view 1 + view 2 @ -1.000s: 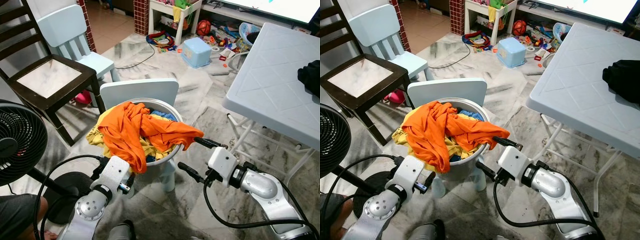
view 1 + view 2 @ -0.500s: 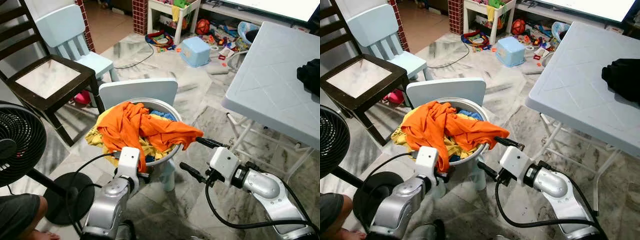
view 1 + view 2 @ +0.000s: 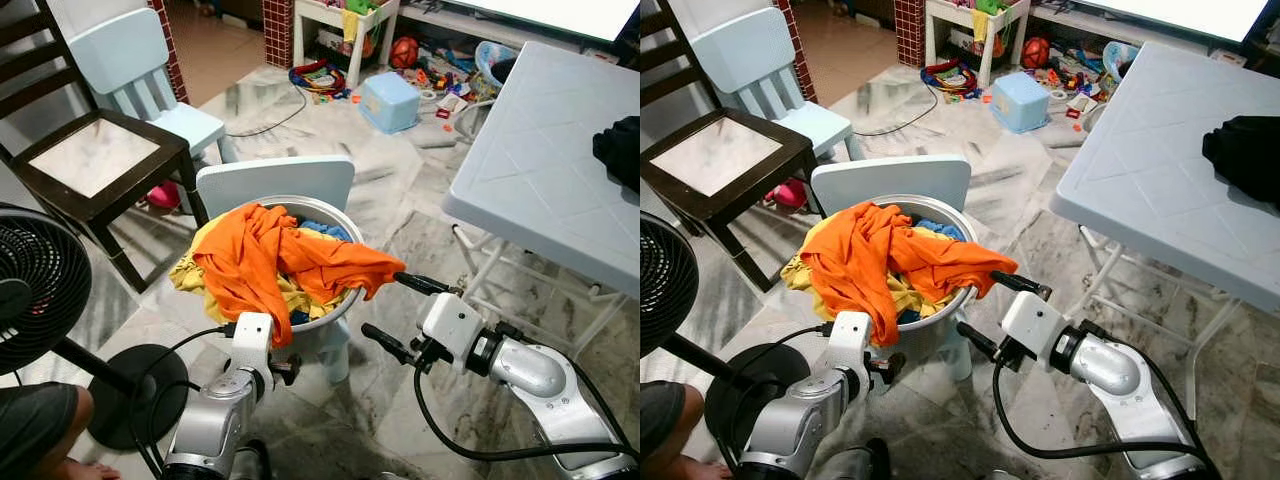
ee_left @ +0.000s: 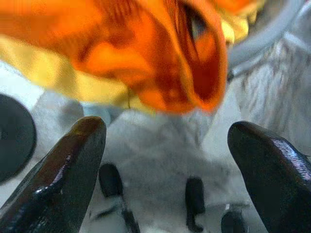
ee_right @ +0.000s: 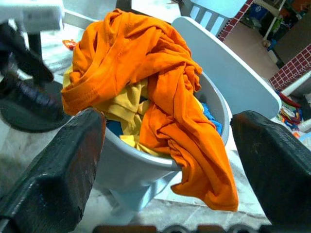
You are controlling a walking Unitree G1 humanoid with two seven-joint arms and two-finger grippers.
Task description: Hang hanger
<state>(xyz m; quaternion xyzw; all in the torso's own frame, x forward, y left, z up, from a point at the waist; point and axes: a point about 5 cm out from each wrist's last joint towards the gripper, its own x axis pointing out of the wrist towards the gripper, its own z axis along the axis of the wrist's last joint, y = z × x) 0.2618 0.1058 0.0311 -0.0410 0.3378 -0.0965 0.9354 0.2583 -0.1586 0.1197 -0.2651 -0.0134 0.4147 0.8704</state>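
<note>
Orange cloth (image 3: 270, 260) spills over the near rim of a grey basin (image 3: 340, 305) that sits on a small pale-blue chair (image 3: 275, 183) in the middle of the left eye view, with yellow and blue garments tucked beneath it. We see our left arm bent up from the near edge, its white wrist block just below the hanging orange fold, and the left gripper (image 3: 283, 368) pointing right toward the basin's underside. Our right arm reaches in from the near right, forearm silver, and the right gripper (image 3: 405, 318) points left at the basin with its two black fingers spread well apart, nothing between them; the farther finger lies just beside the orange sleeve. A dark wooden chair (image 3: 95, 165) and a black fan (image 3: 35, 285) stand to the left, a white folding table (image 3: 545, 170) to the right, and toys are scattered on the far floor. We cannot pick out a hanger anywhere.

From the right eye view the same layout holds, with a black garment (image 3: 1245, 160) on the table's far right.

Through the left wrist view, the fingers (image 4: 63, 174) stand wide apart and empty, the orange cloth hanging close beyond them.

Through the right wrist view, the fingers (image 5: 53, 179) are likewise parted, framing the basin and its orange heap without touching.
</note>
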